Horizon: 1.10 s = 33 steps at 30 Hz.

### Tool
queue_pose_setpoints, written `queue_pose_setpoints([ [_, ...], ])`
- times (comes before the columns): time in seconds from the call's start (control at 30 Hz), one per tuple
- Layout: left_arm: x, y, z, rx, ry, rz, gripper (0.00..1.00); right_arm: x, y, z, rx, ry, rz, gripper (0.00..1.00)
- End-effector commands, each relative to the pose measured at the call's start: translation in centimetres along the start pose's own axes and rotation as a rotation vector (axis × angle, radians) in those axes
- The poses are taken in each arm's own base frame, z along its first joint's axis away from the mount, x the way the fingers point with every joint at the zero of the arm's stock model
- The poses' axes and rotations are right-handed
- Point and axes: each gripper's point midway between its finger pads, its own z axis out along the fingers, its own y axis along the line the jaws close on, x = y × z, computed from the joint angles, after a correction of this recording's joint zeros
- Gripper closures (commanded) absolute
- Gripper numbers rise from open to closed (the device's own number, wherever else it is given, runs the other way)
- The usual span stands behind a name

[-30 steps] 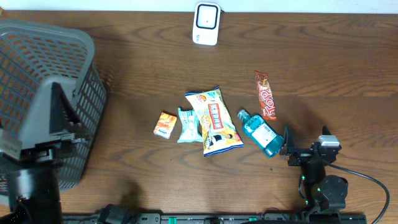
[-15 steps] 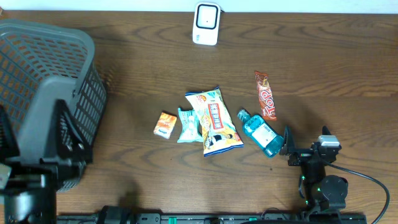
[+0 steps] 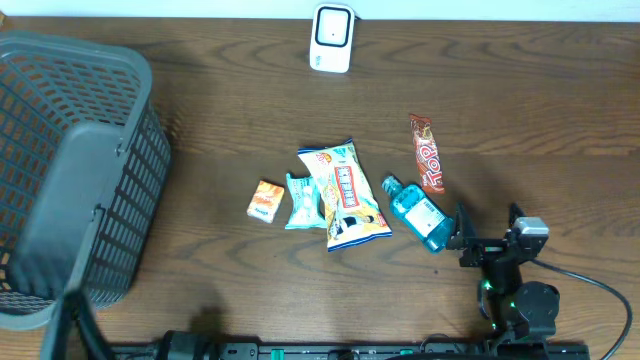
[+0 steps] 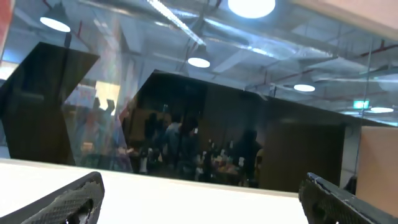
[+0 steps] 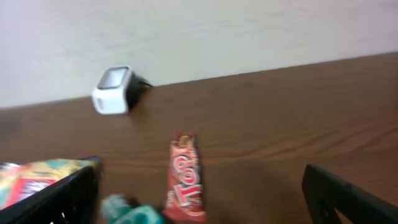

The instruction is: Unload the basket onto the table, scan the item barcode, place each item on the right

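Basket (image 3: 140, 170) shows only overhead; left gripper (image 4: 202, 186), jaws wide, faces ceiling lights (image 4: 252, 6); right gripper (image 3: 487, 226), also released, faces scanner (image 5: 114, 90)

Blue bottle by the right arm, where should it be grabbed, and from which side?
Take the blue bottle across its labelled middle, coming down from above. It lies flat with its cap pointing away from the arm, so both long sides look reachable for the open right hand near its base.
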Motion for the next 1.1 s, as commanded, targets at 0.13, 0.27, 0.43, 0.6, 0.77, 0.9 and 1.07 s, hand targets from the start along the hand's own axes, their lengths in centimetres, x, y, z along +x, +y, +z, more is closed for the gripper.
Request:
queue_pose_setpoints([
  [0.13, 0.4, -0.4, -3.6, 0.034, -0.064, -0.123, 0.00, 0.8, 4.8, -0.7, -0.273, 0.102, 0.354, 0.01],
  [0.27, 1.4, 0.2, -3.2, 0.013, -0.044, -0.190, 0.00, 0.7, 5.5, -0.9, -0.306, 0.123, 0.431, 0.01],
  [0.43, 0.7, 1.0, -4.2, -0.037, -0.086, -0.176, 0.00, 0.0, 6.9, -1.4, -0.391, 0.134, 0.501, 0.01],
  [0.6, 1.1, 1.5, -7.6, -0.072, -0.146, -0.123, 0.00, 0.1, 9.1, -2.5, -0.528, 0.158, 0.389, 0.01],
  [0.77, 3.3, 2.8, -9.4, -0.147, -0.181, -0.103, 0.00, -0.1, 9.3, -2.8, -0.540, 0.159, 0.367, 0.01],
  [0.9, 5.1, 4.0, -8.3, -0.195, -0.148, -0.101, 0.00, -1.1, 9.1, -2.8, -0.504, 0.149, 0.301, 0.01],
  [1.07, 6.1, 4.6, -7.8, -0.216, -0.134, -0.101, 0.00, -2.5, 8.1, -2.5, -0.383, 0.211, 0.235, 0.01],
])
